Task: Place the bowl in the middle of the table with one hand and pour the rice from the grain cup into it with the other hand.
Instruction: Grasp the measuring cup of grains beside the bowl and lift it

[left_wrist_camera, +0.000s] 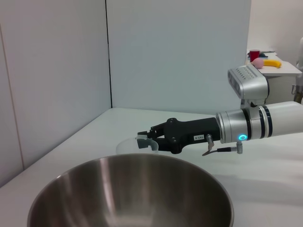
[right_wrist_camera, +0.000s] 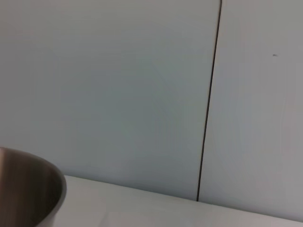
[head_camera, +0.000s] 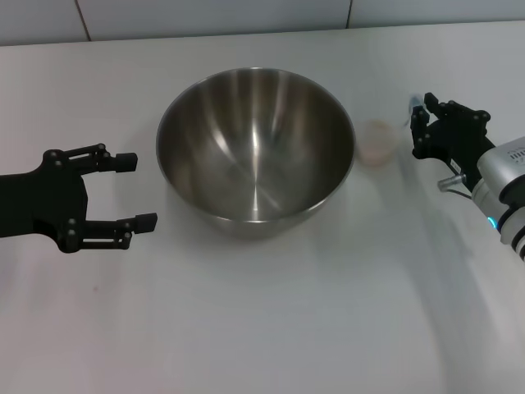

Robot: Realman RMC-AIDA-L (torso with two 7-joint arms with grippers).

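The large steel bowl [head_camera: 256, 144] stands upright in the middle of the white table [head_camera: 271, 328], with nothing inside it. My left gripper [head_camera: 136, 192] hovers open just left of the bowl, apart from its rim. To the right of the bowl stands the small clear grain cup [head_camera: 379, 135] with pale rice [head_camera: 378, 153] at its bottom. My right gripper [head_camera: 416, 127] is closing at the cup's right side, its fingertips close to the rim. The left wrist view shows the bowl [left_wrist_camera: 128, 194] up close, with the right gripper [left_wrist_camera: 147, 142] at the cup [left_wrist_camera: 129, 145] behind it. In the right wrist view only the bowl's edge [right_wrist_camera: 28, 189] shows.
Grey-white wall panels [head_camera: 246, 16] close off the table's far edge. In the left wrist view, a far side table [left_wrist_camera: 277, 68] holds a banana and a red cup. Bare tabletop lies in front of the bowl.
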